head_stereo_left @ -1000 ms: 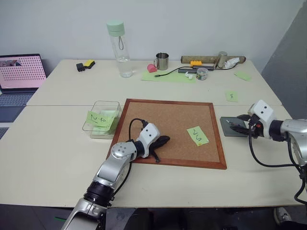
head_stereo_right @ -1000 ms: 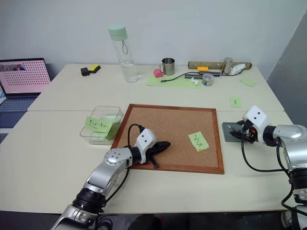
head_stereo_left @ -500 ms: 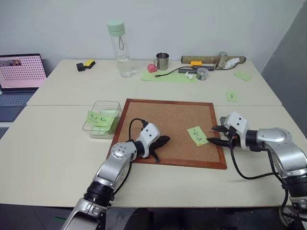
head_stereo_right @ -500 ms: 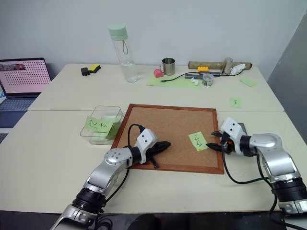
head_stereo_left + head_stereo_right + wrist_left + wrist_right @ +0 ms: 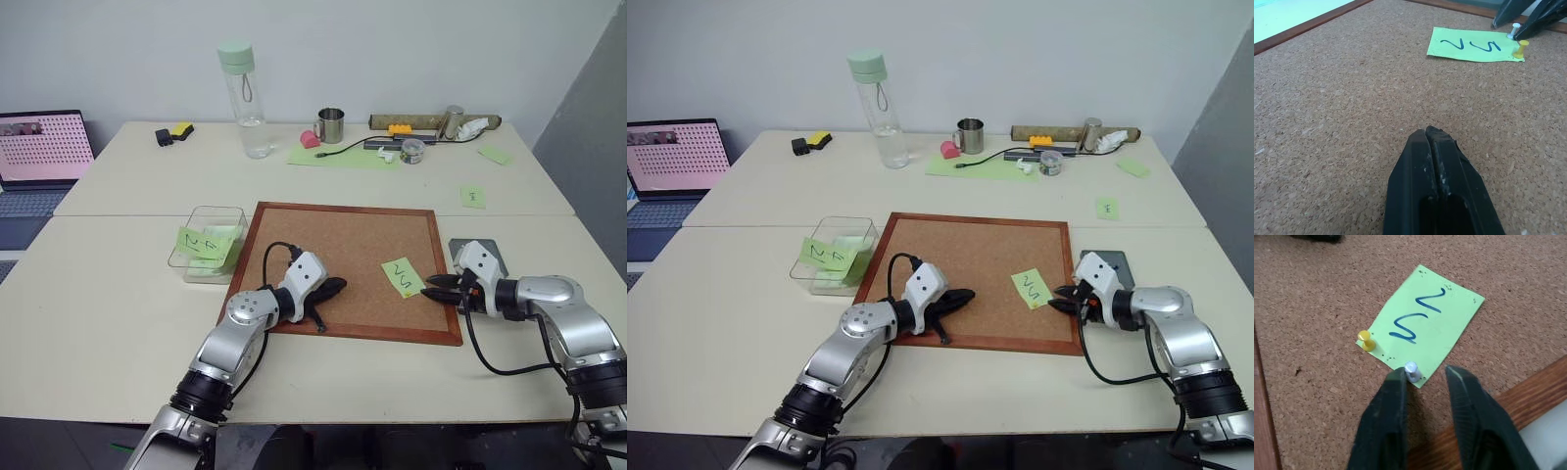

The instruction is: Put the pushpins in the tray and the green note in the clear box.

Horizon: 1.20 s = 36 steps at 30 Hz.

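Note:
The green note with a wavy squiggle lies on the cork board, near its right frame. Two pushpins stand in its near edge: a yellow one and a whitish one. My right gripper is low over that corner and open by a narrow gap. One fingertip touches the whitish pin. The dark grey tray sits just behind that wrist, partly hidden. My left gripper rests shut and empty on the cork, left of the note. The clear box stands left of the board with green notes in it.
At the back of the table stand a clear bottle with a mint cap, a metal mug and a large pale green sheet with clutter. A smaller green note lies behind the tray. A laptop stands far left.
My right gripper has come from over the tray, leftward and down, to the note's corner by the whitish pin, and its fingers have narrowed. The left arm has stayed put.

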Tool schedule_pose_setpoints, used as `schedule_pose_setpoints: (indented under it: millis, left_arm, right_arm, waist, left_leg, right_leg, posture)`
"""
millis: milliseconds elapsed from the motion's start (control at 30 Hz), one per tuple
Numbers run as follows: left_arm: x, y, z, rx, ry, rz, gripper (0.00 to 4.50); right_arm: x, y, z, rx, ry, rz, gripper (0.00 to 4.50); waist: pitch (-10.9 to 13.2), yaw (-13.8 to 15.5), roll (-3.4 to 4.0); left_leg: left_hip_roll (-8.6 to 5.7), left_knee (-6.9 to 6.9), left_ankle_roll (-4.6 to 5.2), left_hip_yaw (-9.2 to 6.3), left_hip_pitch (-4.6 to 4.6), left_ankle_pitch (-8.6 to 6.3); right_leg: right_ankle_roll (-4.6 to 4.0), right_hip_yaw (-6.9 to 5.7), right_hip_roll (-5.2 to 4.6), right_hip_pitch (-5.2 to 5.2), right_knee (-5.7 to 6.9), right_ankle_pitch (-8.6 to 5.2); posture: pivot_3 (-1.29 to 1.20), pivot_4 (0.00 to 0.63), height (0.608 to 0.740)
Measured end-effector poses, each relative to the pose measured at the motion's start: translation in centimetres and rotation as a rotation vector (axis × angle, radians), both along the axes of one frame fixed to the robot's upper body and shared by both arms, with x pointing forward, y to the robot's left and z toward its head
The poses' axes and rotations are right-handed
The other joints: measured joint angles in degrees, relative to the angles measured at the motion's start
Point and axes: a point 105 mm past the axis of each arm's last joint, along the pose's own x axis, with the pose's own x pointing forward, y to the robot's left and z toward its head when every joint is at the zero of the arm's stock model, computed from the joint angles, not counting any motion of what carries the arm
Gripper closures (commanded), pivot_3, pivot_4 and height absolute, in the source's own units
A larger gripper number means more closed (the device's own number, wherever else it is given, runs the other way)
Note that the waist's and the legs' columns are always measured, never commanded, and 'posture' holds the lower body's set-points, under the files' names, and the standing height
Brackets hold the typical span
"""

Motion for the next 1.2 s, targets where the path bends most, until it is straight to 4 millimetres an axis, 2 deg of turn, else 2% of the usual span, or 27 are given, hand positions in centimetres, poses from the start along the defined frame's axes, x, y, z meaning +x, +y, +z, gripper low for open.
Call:
schedule_pose_setpoints:
  millis: [100,400,567,700,800,900,1000,1067,1200]
  left_arm:
    - [0.0,0.1,-0.1,0.002,0.003,0.002,4.50]
    - [0.0,0.1,-0.1,0.002,0.001,0.004,4.50]
    - [0.1,0.1,-0.2,0.003,-0.001,0.013,4.50]
    - [0.2,0.2,-0.5,0.005,0.003,0.018,4.50]
    - [0.2,0.1,-0.6,0.004,0.004,0.018,4.50]
    - [0.3,0.0,-0.6,0.004,0.005,0.015,4.50]
    - [0.3,-0.1,-0.5,0.005,0.004,0.012,4.50]
    - [0.3,0.0,-0.6,0.005,0.005,0.015,4.50]
    - [0.4,0.0,-0.6,0.005,0.006,0.018,4.50]
  right_arm:
    - [-0.1,0.2,0.0,0.005,-0.001,0.017,4.48]
    - [-0.5,0.1,0.1,0.072,0.033,-0.007,4.48]
    - [-0.3,-0.3,2.2,0.207,0.044,-0.071,4.48]
    - [-0.2,-1.0,3.6,0.265,0.035,-0.121,4.48]
    - [0.2,-1.7,4.6,0.314,0.025,-0.181,4.48]
    - [1.2,-3.6,4.8,0.273,-0.010,-0.286,4.48]
    - [2.1,-7.9,3.4,0.132,-0.018,-0.461,4.48]
    - [2.2,-9.8,2.4,0.067,-0.007,-0.538,4.48]
    - [2.8,-11.0,1.3,0.001,-0.004,-0.598,3.60]
  waist:
    - [0.0,0.0,0.00]
    - [0.0,0.1,0.00]
    - [0.0,0.1,0.00]
    - [0.0,0.0,0.00]
    - [0.0,0.0,0.00]
    - [0.0,0.1,-0.01]
    - [0.0,0.1,0.00]
    - [0.0,0.1,0.03]
    - [0.0,0.0,0.09]
  left_leg:
    - [0.00,0.00,0.00,0.01,0.01,0.00]
    - [0.00,0.00,0.00,-0.02,-0.01,0.00]
    - [0.00,0.00,0.01,-0.04,0.05,0.00]
    - [0.00,-0.15,0.03,-0.10,0.66,-0.02]
    - [0.00,-0.14,0.03,-0.14,0.68,-0.02]
    - [0.00,-0.13,0.03,-0.16,0.68,-0.02]
    - [-0.01,-0.12,0.03,-0.15,0.66,-0.02]
    - [-0.01,-0.13,0.03,-0.15,0.68,-0.02]
    - [-0.01,-0.12,0.03,-0.13,0.70,-0.02]
  right_leg:
    - [0.00,0.00,0.00,0.01,0.00,0.00]
    - [0.00,-0.01,0.00,0.01,0.00,0.00]
    - [0.00,-0.02,0.00,0.09,0.00,0.00]
    - [0.02,-0.08,0.00,0.74,-0.17,-0.02]
    - [0.03,-0.11,0.00,0.80,-0.19,-0.03]
    - [0.03,-0.13,0.00,0.82,-0.19,-0.03]
    - [0.03,-0.12,0.00,0.82,-0.21,-0.03]
    - [0.03,-0.12,0.00,0.82,-0.19,-0.03]
    - [0.04,-0.11,0.00,0.83,-0.13,-0.03]
  posture:
    - [0.00,0.150,0.740]
    - [0.00,0.150,0.740]
    - [0.00,0.150,0.740]
    - [0.00,0.150,0.740]
    - [0.00,0.150,0.740]
    - [0.00,0.150,0.740]
    - [0.00,0.150,0.740]
    - [0.00,0.150,0.740]
    - [0.00,0.150,0.740]
